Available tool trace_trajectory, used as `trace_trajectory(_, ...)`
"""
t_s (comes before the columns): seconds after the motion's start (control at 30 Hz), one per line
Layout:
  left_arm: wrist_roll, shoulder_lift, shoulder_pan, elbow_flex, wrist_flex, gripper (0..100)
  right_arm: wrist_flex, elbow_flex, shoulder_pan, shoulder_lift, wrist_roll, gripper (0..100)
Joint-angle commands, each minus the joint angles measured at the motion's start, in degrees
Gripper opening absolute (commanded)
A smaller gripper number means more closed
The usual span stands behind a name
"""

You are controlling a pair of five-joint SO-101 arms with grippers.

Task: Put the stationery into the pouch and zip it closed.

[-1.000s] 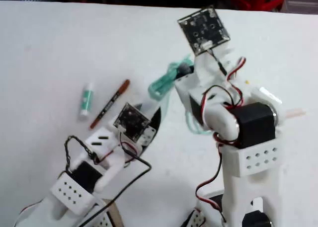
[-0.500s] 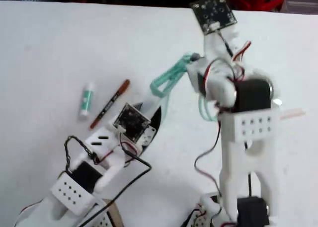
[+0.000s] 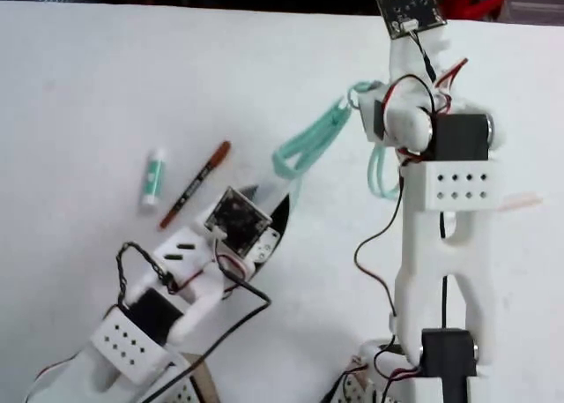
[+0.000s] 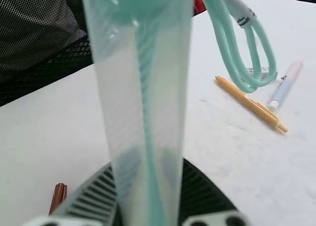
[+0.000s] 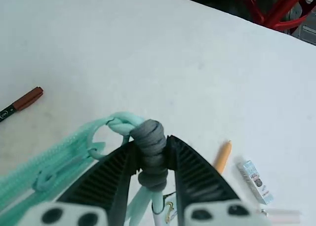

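Observation:
The translucent pouch [image 3: 295,156] with its teal zipper [image 4: 144,87] is stretched between both grippers above the table. My left gripper [image 4: 148,191] is shut on the pouch's near end, low and left of centre in the high view [image 3: 263,213]. My right gripper [image 5: 150,154] is shut on the grey knotted zipper pull [image 5: 149,137] at the pouch's far end [image 3: 359,101]. A brown marker [image 3: 196,184] and a small glue stick [image 3: 154,174] lie left of the pouch. An orange pen [image 4: 249,105] and a pale pink-and-blue pen [image 4: 286,85] lie beyond it.
A teal cord loop [image 3: 381,169] hangs under the right arm, also visible as the cord loop [image 4: 247,53]. A small printed tube [image 5: 254,175] lies next to the orange pen [image 5: 222,157]. Black cables trail by the left arm's base [image 3: 220,332]. The table's far edge [image 3: 176,6] is near.
My right gripper has moved away toward the table's far right with the zipper pull in it, drawing the pouch out longer. The left arm has hardly moved.

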Motion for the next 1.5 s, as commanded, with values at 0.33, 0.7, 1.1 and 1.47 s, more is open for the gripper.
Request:
trace_trajectory(0.33,8.18,-6.29,-2.24,-8.70,17.23,25,4.53,-0.97,-7.52,-4.70,-0.09,1.8)
trace_trajectory(0.7,8.00,-25.80,-2.24,-2.99,17.76,15,8.31,-1.32,-13.41,-4.97,-3.43,1.8)
trace_trajectory(1.1,5.27,-30.55,-2.33,-3.60,21.89,19,9.36,-1.49,-15.52,-5.05,-3.60,1.8)
trace_trajectory(1.47,4.84,-30.64,-2.51,-5.10,24.26,23,10.51,-0.97,-22.81,-15.52,-3.08,1.8)
